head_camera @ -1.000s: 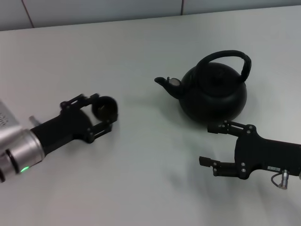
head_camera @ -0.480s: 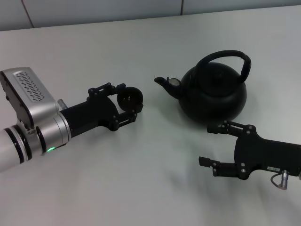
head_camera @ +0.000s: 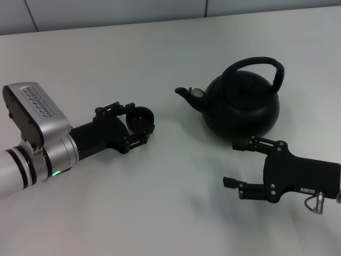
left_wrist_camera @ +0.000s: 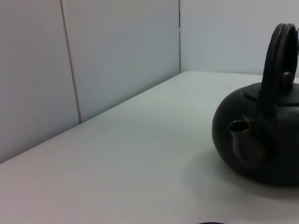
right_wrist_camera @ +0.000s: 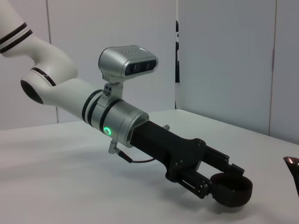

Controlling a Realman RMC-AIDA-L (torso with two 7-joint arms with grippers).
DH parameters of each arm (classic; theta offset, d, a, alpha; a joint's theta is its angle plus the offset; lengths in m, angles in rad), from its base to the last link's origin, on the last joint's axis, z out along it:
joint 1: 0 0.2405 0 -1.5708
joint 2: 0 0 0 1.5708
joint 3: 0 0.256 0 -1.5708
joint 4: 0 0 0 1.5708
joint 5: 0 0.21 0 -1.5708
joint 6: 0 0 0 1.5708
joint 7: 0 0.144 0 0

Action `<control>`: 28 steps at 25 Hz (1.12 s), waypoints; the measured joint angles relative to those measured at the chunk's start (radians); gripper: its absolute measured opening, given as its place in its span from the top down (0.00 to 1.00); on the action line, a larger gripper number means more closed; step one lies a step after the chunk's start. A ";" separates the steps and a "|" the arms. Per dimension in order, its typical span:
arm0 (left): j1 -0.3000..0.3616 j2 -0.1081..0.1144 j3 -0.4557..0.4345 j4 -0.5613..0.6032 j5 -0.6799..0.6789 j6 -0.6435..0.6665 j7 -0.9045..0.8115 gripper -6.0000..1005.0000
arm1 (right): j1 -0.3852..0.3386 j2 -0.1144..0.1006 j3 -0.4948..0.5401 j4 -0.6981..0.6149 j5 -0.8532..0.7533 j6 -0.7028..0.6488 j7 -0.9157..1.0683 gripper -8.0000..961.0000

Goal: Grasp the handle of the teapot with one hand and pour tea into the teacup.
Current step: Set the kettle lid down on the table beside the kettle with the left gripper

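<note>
- The table (head_camera: 160, 213) is a plain pale surface carrying every item; a panelled wall stands behind it.
- The teapot (head_camera: 242, 106) sits upright on the table, to the robot's right of centre; its position matches that of a second ago; its spout (head_camera: 187, 95) points towards the robot's left; the lid is on.
- The handle (head_camera: 256, 66) arches upright over the pot; nothing touches it; no pour has begun.
- The left gripper (head_camera: 139, 125) is the item that has changed: a second ago it was well to the left of the pot; half a second ago it stood nearer the spout and a little farther up the table; it now lies slightly back and lower; its fingers are closed around the teacup, one on each side.
- The right gripper (head_camera: 241, 162) hovers above the table just in front of the teapot, close to it but apart; its fingers stand wide with nothing between them; it has shifted only slightly left in the last second.
- The teacup (head_camera: 141, 118) is held upright in the left gripper, just beside the spout but apart from it; the right wrist view shows it close above the table; contact cannot be told.
- Judgement: the cup appears to be being placed within reach of the spout; the remaining work, by this reading, is for the right gripper to rise to the handle, close on it, and tip the pot; the cup is small, so spout alignment is the likely risk.
</note>
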 joint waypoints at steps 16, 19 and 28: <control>-0.006 0.000 0.000 -0.028 0.002 -0.035 0.002 0.22 | 0.010 0.000 0.000 0.013 0.000 0.002 0.000 0.15; -0.007 0.000 0.000 -0.029 0.002 -0.035 0.002 0.21 | 0.010 0.000 -0.001 0.013 0.000 0.002 0.000 0.15; 0.012 0.000 -0.001 -0.010 -0.003 0.028 0.002 0.20 | 0.010 0.000 0.000 0.014 0.000 0.002 0.000 0.15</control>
